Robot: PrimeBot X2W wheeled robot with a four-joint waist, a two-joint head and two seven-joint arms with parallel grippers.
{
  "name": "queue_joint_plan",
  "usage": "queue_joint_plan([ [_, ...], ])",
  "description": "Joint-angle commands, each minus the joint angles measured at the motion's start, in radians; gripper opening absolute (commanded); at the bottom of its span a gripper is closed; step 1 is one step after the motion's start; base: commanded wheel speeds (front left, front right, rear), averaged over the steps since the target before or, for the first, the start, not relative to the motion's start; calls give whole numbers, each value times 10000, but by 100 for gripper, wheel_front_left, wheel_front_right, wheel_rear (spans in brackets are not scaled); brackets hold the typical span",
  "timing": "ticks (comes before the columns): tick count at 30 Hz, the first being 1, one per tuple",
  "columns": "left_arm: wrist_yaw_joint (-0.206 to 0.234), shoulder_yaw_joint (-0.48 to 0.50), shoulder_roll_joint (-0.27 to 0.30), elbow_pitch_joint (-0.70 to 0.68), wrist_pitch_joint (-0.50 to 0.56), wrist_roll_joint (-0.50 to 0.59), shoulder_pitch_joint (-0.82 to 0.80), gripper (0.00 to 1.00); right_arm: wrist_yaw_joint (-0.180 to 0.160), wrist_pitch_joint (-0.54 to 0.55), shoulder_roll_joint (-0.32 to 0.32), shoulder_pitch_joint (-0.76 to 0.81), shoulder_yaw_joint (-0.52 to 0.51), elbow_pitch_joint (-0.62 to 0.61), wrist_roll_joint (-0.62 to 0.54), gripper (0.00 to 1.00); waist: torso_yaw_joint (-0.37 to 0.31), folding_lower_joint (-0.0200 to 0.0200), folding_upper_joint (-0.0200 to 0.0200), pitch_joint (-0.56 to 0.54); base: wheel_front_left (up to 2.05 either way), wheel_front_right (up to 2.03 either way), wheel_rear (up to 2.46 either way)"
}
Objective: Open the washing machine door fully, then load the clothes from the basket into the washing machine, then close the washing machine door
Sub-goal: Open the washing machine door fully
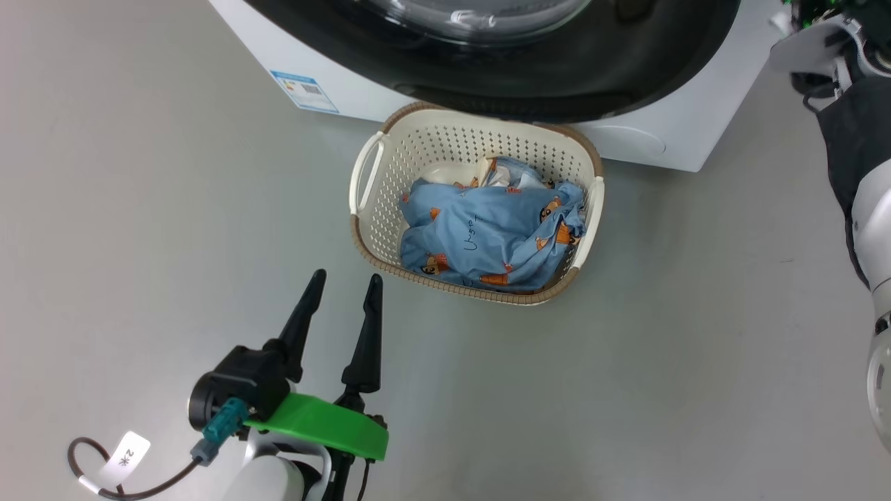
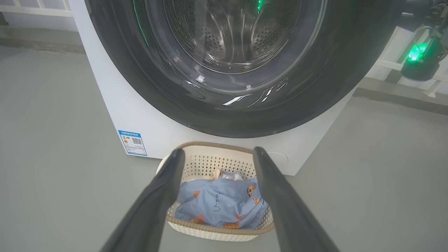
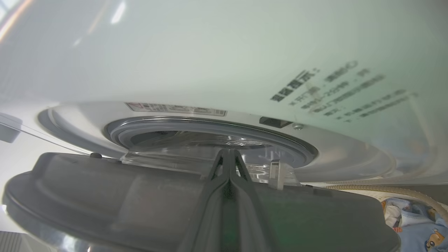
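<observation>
The washing machine [image 1: 348, 83] stands at the top of the head view, its glossy black door [image 1: 557, 69] above the cream basket [image 1: 418, 153]. Light blue clothes [image 1: 487, 229] with orange prints lie in the basket. My left gripper [image 1: 346, 277] hovers open over the floor, just short of the basket's near left corner, aimed at the basket [image 2: 210, 161] and clothes [image 2: 220, 203]. In the right wrist view the door [image 3: 105, 196] stands ajar, its grey outer edge towards me, the rubber ring [image 3: 196, 122] beyond. My right gripper [image 3: 229, 151] is shut and reaches over that edge to the gap.
Bare grey floor surrounds the basket. A blue label [image 1: 304, 90] marks the machine's front. My right arm [image 1: 870, 209] runs down the head view's right edge. A looped cable with a white tag [image 1: 125, 456] hangs by my left wrist.
</observation>
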Motion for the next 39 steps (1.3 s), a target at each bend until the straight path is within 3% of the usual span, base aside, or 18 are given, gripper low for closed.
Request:
queue_joint_plan([
  [1, 39, 313, 173, -191, -65, 23, -124, 100, 35, 236, 669, 119, 218, -319, 179, 0, -50, 0, 0, -79, 0, 0, 0],
  [22, -148, 421, 173, 138, -65, 360, 385, 100, 35, 1233, 1060, 2129, 517, -952, 888, 0, -324, 0, 0, -1254, 0, 0, 0],
  [39, -257, 601, 173, 276, -65, 571, 725, 100, 35, 1955, 1564, 3477, 1373, -1579, 1093, 0, -475, 0, 0, -1848, 0, 0, 0],
])
